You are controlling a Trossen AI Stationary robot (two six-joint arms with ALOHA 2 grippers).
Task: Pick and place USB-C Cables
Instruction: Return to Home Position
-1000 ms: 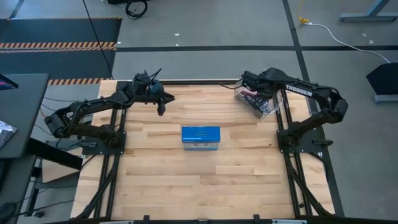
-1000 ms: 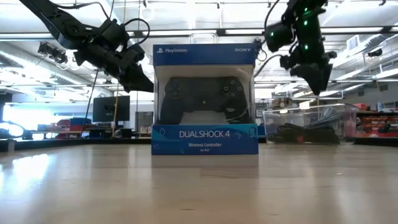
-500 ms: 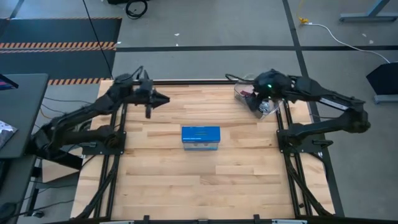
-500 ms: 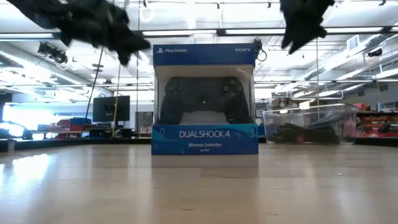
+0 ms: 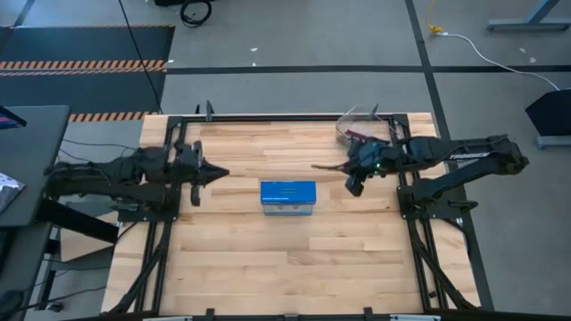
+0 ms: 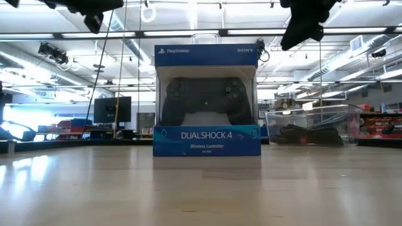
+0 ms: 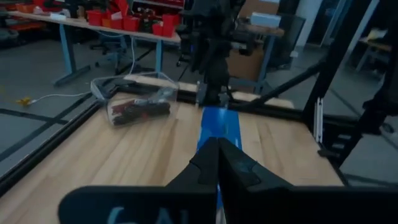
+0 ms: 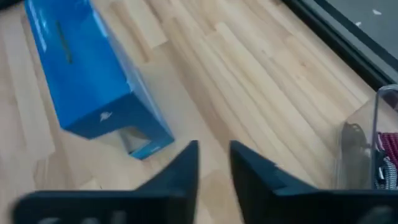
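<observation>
The USB-C cables, red and black bundles (image 7: 140, 109), lie inside the clear plastic bin (image 5: 366, 131) at the table's far right corner; they also show in the low view (image 6: 308, 133) and the right wrist view (image 8: 388, 152). My right gripper (image 5: 348, 166) hangs above the table between the bin and the blue controller box (image 5: 288, 196), pointing toward the table's left. Its fingers (image 8: 186, 163) are slightly apart with nothing between them. My left gripper (image 5: 219, 173) is shut and empty, level, left of the box and pointing at it.
The blue controller box (image 6: 207, 100) stands upright at the table's middle, between the two grippers. The bin's walls (image 6: 308, 116) rise at the far right. Bare wood lies across the near half of the table (image 5: 285, 267). Black frame rails (image 5: 268, 117) border the table.
My right gripper has left the bin, risen, and swung toward the table's middle, now pointing left. My left gripper has drawn back from the far edge toward the near and left side and risen, now lying level left of the box. The box and bin have stayed put.
</observation>
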